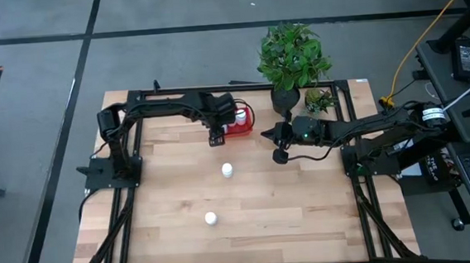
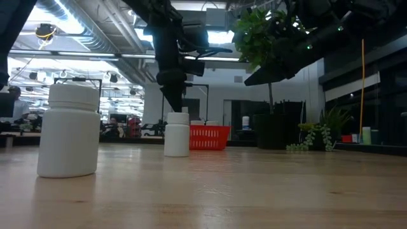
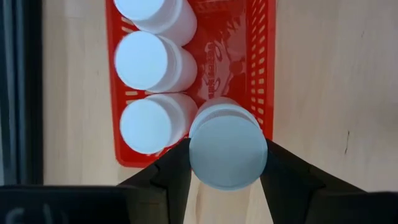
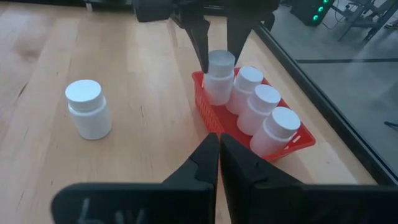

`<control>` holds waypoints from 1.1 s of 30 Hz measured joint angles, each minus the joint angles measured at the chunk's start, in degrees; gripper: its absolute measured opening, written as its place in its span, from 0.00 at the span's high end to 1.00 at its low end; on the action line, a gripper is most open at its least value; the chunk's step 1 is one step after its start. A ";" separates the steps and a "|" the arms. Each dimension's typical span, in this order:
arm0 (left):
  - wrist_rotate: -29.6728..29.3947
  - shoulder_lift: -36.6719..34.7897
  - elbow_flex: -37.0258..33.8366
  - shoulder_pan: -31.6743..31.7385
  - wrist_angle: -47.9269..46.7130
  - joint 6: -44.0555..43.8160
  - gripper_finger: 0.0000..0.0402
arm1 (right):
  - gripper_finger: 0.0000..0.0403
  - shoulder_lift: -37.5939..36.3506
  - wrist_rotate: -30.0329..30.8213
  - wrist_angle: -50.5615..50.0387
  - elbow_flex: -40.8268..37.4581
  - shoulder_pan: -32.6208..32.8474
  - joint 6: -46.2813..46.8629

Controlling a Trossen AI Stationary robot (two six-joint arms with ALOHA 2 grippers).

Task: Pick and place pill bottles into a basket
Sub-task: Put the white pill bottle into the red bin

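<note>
The red basket (image 1: 246, 124) stands at the table's far side and holds three white pill bottles (image 4: 262, 107) in a row; it also shows in the left wrist view (image 3: 261, 68). My left gripper (image 1: 217, 138) is over the basket's left end, shut on a fourth bottle (image 4: 217, 84). Two more bottles stand upright on the table, one in the middle (image 1: 227, 171) and one nearer the front (image 1: 211, 219). My right gripper (image 1: 280, 155) hovers to the basket's right, shut and empty; its own view shows it too (image 4: 219, 155). My left gripper pinches the bottle's white cap (image 3: 200, 155) between its two fingers (image 4: 200, 38), one on each side. The fingers come from above, pointing down. The bottle hangs upright, its lower part inside the basket's left end beside the three others. I cannot tell whether its base touches the basket's floor.
A dark pot with a green plant (image 1: 291, 61) and a small plant (image 1: 320, 101) stand at the far right, close behind my right arm. The table's black frame rail (image 4: 323, 93) runs just behind the basket. Bare wood lies around the two loose bottles.
</note>
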 joint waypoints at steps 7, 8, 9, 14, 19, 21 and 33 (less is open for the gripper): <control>0.07 1.14 0.02 0.11 0.37 -0.21 0.61 | 0.95 0.00 -0.01 -0.06 -0.04 0.00 -0.02; 0.07 1.14 0.02 0.11 0.36 -0.06 0.61 | 0.95 0.00 -0.01 -0.07 -0.04 0.00 -0.02; 0.05 1.19 0.02 0.07 0.05 -0.03 0.61 | 0.95 0.00 -0.01 -0.06 -0.04 0.00 -0.02; 0.04 1.22 0.02 0.09 -0.02 -0.22 0.61 | 0.95 0.00 -0.01 -0.07 -0.07 0.00 -0.09; -0.22 1.22 0.02 0.20 -0.09 -1.30 0.57 | 0.95 0.00 -0.01 -0.07 -0.07 0.00 -0.15; -0.21 1.22 0.02 0.19 -0.11 -1.30 0.56 | 0.95 0.00 -0.01 -0.06 -0.07 0.00 -0.19; -0.11 1.22 0.02 0.13 -0.09 -1.34 0.55 | 0.95 0.00 -0.03 -0.07 -0.07 0.00 -0.07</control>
